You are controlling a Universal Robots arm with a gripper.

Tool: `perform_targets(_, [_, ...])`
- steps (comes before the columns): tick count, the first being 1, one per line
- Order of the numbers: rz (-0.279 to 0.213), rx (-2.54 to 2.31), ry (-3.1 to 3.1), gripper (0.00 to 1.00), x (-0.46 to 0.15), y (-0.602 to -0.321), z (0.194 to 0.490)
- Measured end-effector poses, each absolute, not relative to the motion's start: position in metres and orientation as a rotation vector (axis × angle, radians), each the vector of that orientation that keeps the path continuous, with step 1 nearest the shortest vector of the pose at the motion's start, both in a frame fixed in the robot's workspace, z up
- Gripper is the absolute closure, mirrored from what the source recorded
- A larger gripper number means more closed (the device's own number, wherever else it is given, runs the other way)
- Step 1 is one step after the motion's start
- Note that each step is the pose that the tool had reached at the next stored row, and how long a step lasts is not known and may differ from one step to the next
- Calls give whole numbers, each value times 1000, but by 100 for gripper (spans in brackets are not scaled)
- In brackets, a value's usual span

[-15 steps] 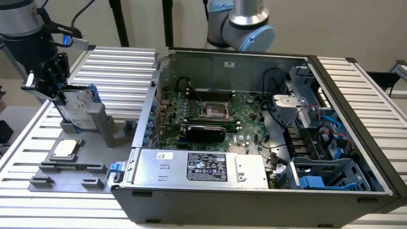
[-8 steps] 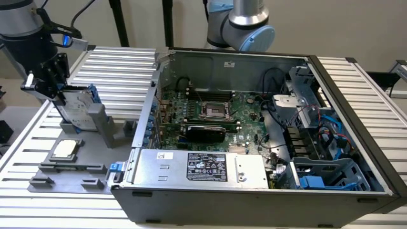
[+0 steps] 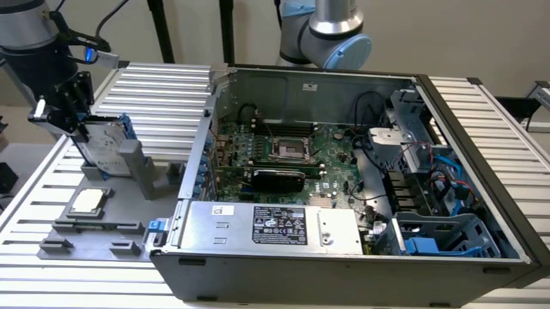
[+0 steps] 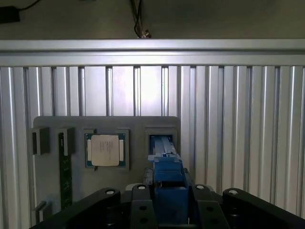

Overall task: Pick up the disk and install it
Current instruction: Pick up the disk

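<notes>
Claw (image 3: 84, 131) clamped on the disk (image 3: 107, 145). In the wrist view the blue carrier edge (image 4: 167, 177) sits tight between both fingers (image 4: 141, 206). Disk stands on edge over the upright slot at the back of the grey tray (image 3: 96, 233). Can't tell whether its lower edge is seated there. Chip (image 3: 89, 201) lies flat on the tray, nearer its front. Open case (image 3: 344, 278) is just beside the tray, on the exterior view's right. Tray rests on the slatted bench (image 3: 163, 90).
</notes>
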State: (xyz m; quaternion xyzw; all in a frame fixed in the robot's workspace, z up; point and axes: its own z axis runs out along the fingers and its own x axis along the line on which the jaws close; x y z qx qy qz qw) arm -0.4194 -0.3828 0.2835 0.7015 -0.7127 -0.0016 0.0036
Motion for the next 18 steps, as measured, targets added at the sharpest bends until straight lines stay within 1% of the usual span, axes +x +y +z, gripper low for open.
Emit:
perform_targets(5, [-5,2199,-2234,67,-419,-383,290])
perform_targets(18, [-5,2199,-2234,67,-418,-383,349])
